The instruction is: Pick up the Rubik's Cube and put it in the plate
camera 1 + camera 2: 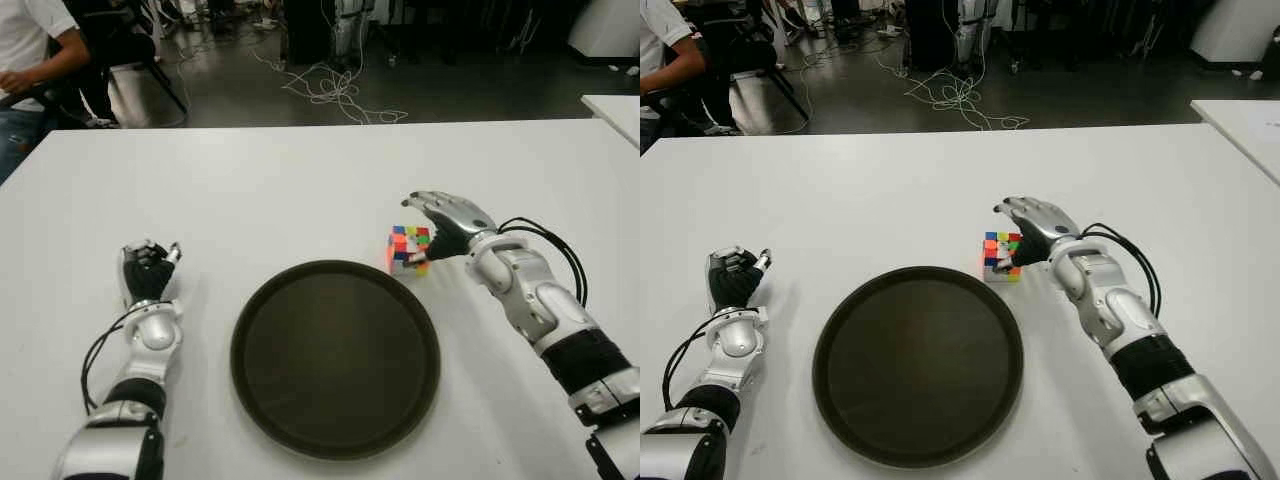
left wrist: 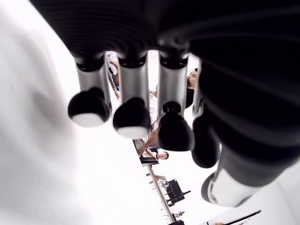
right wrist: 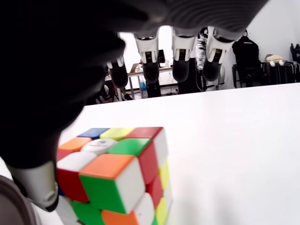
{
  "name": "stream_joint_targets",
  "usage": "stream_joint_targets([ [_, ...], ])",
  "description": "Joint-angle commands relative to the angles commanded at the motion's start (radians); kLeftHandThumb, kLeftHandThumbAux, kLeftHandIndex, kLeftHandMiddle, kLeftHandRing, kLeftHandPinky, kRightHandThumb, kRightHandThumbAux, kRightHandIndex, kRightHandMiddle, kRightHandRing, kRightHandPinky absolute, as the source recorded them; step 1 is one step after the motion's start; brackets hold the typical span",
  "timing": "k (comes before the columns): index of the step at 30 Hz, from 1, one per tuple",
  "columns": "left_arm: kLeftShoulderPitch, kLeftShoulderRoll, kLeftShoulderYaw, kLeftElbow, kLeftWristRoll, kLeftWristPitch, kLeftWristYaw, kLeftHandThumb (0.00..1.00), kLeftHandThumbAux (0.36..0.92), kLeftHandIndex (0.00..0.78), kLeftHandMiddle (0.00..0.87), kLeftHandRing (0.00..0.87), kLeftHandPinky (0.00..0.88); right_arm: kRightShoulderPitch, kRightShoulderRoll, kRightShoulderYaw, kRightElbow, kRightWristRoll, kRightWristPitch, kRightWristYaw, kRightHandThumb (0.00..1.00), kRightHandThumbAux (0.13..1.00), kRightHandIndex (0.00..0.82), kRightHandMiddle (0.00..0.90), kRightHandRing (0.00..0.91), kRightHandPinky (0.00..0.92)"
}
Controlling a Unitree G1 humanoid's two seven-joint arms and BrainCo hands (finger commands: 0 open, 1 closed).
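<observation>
White table (image 1: pixel 300 180), cabled floor (image 1: pixel 330 90) behind, plate (image 1: pixel 335 358), Rubik's Cube (image 1: pixel 409 249)

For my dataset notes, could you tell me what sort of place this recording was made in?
Probably a robotics lab or workshop: loose cables lie tangled on the dark floor, a seated person works nearby, and plain white tables serve as workbenches.

Glossy plastic Rubik's Cube (image 1: pixel 409 249), matt plate (image 1: pixel 335 358)
</observation>
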Motion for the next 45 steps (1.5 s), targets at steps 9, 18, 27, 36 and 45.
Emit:
stream_joint_targets([
  [9, 0.001, 0.001, 0.0, 0.001, -0.003, -0.003, -0.013, 0.363, 0.764, 0.69, 0.841, 0.852, 0.854, -0.001, 0.009, 0.007, 0.007, 0.002, -0.008, -0.002, 0.021, 0.682, 0.0, 0.0, 0.0, 0.07],
  [18, 0.002, 0.003, -0.002, 0.002, 0.001, -0.013, -0.009, 0.346, 0.765, 0.707, 0.848, 0.856, 0.858, -0.005, 0.016, 0.012, 0.017, 0.003, -0.014, -0.004, 0.034, 0.687, 0.0, 0.0, 0.0, 0.053],
  [27, 0.001, 0.003, 0.002, 0.009, -0.002, -0.031, -0.01, 0.354, 0.757, 0.699, 0.847, 0.854, 0.858, -0.011, 0.031, 0.015, 0.037, 0.005, -0.018, -0.01, 0.068, 0.702, 0.0, 0.0, 0.0, 0.063],
  [36, 0.002, 0.002, 0.003, 0.013, -0.002, -0.038, -0.004, 0.368, 0.754, 0.693, 0.844, 0.853, 0.858, -0.011, 0.04, 0.015, 0.045, 0.007, -0.014, -0.003, 0.075, 0.701, 0.0, 0.0, 0.0, 0.056],
  [45, 0.0, 0.0, 0.009, 0.017, -0.007, -0.04, -0.006, 0.366, 0.76, 0.693, 0.843, 0.853, 0.855, -0.009, 0.045, 0.015, 0.05, 0.005, -0.008, -0.002, 0.056, 0.688, 0.0, 0.0, 0.0, 0.044],
])
